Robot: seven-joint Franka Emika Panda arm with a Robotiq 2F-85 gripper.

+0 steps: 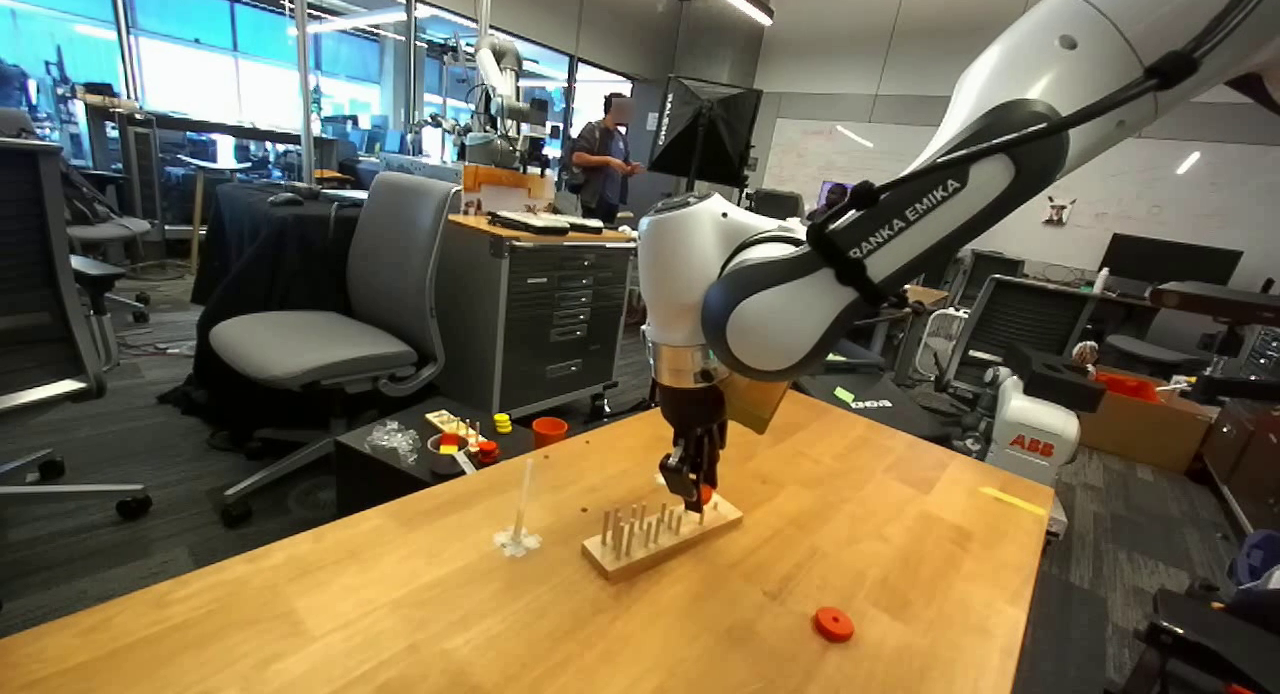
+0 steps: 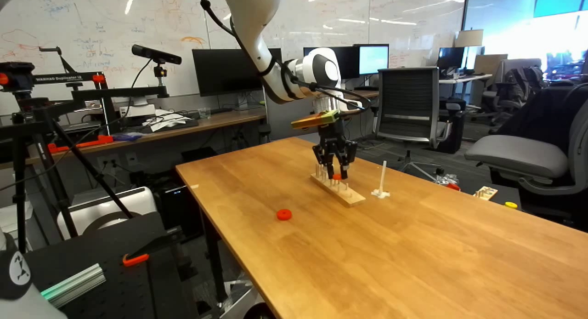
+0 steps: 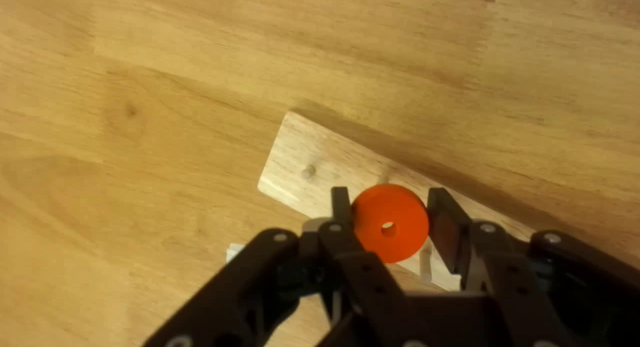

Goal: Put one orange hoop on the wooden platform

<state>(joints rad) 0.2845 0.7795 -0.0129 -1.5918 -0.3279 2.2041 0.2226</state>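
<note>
Pinched between both fingertips in the wrist view is an orange hoop [image 3: 390,202], my gripper [image 3: 390,222] being shut on it. Its flat face and small centre hole point toward the camera. Beneath it lies the wooden platform [image 3: 325,147], one peg bare near its end and others partly covered by the hoop. Both exterior views have the gripper [image 2: 337,173] low over the pegs of the platform [image 2: 351,199]; whether the hoop touches a peg I cannot tell. A similar orange hoop [image 1: 833,624] lies flat on the tabletop, apart from the platform.
A thin upright rod [image 1: 523,499] is fixed to the tabletop [image 1: 400,584] with a whitish base, beside the platform. Beyond the table edge, a low black stand [image 1: 400,494] carries another pegged board, yellow and red pieces and an orange cup [image 1: 549,432].
</note>
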